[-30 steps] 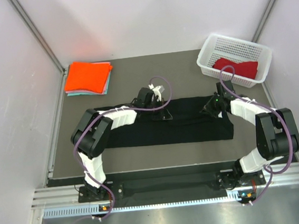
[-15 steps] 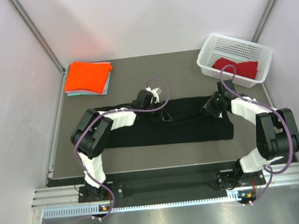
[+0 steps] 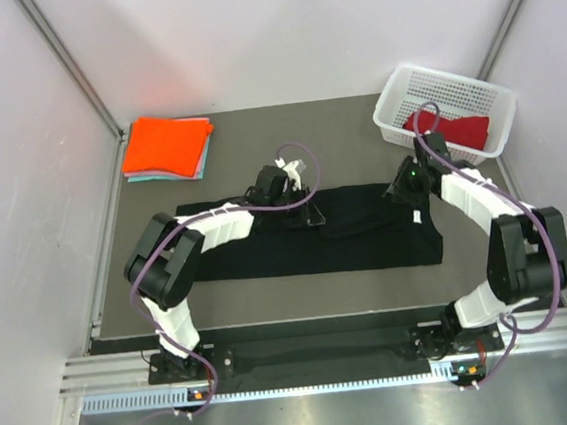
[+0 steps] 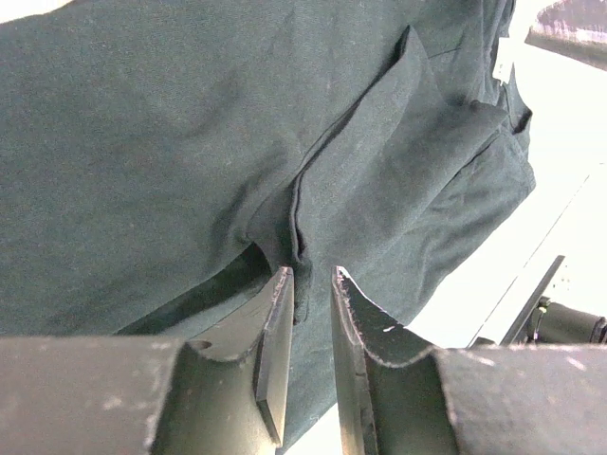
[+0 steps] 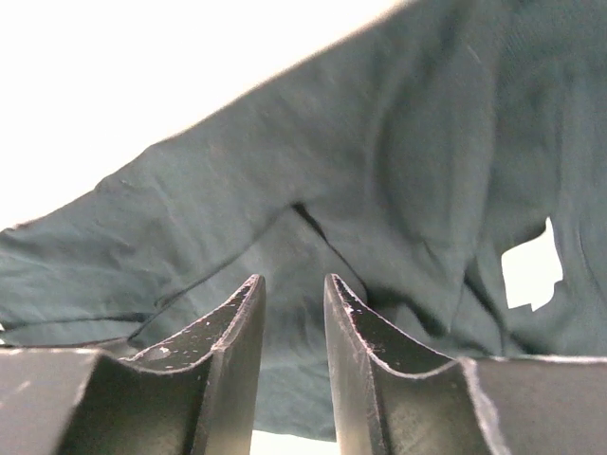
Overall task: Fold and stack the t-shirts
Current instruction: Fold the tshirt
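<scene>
Orange t-shirt (image 3: 164, 144), bright plain cloth, folded square, sits at the far-left corner of the dark grey table (image 3: 336, 127). A pale teal t-shirt (image 3: 201, 163) lies under it, with only an edge showing. The two are squared up together, so I take this corner as the stacking spot, kept well apart from the working area.

Large black t-shirt (image 3: 367, 250) lies in the middle of the table as a long flat band running left to right. It looks narrowed lengthways, and I judge the crosswise folds are not yet made.

Left gripper (image 3: 309, 215) is low over the middle of the band's width, about mid-length. In the wrist view its fingers stand a narrow gap apart. A raised crease of black cloth runs up toward that gap, but nothing appears pinched. The cloth lies under and ahead of the tips.

Right gripper (image 3: 403, 191) is at the band's far-right end, close to a small white label (image 5: 531, 265). Its fingers are parted, and the shirt lies flat beneath and beyond them with none between. With both arms at the same shirt, this reads as a paired handling of the cloth, one arm near the middle and one toward the right end.

White plastic mesh basket (image 3: 398, 101) sits at the far-right corner. A dark red t-shirt (image 3: 461, 127) is bunched inside it, unfolded.
</scene>
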